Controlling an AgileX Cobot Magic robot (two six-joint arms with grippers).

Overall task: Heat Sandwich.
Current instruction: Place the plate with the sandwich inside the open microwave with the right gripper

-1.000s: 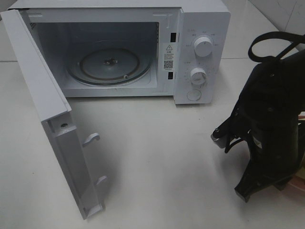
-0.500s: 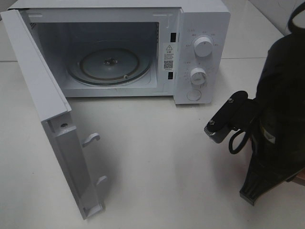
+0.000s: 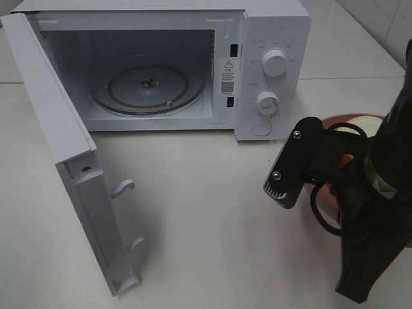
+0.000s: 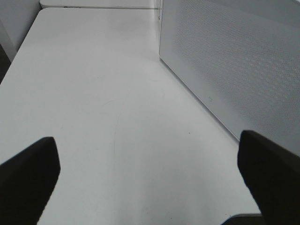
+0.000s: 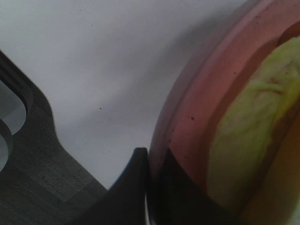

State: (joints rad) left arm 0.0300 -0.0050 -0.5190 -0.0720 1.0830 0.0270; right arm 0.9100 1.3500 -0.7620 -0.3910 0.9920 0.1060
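Your right arm [image 3: 386, 212] is swinging inward, uncovering the plate [image 3: 335, 120] whose rim the right gripper [image 5: 149, 161] is beside but not gripping, sandwich [image 5: 248, 140] lying on it, while the left gripper [image 4: 146, 157] is idling spread wide; you're likely preparing for the carry, needing a level slide into the microwave [image 3: 273, 32].

- A white microwave [image 3: 273, 38] stands at the far side, its door [image 3: 64, 161] swung open to the left, showing the glass turntable [image 3: 148, 87].
- The black right arm [image 3: 380, 212], near right, covers most of a pink plate [image 3: 335, 120].
- A pale sandwich [image 3: 358, 123] peeks out.
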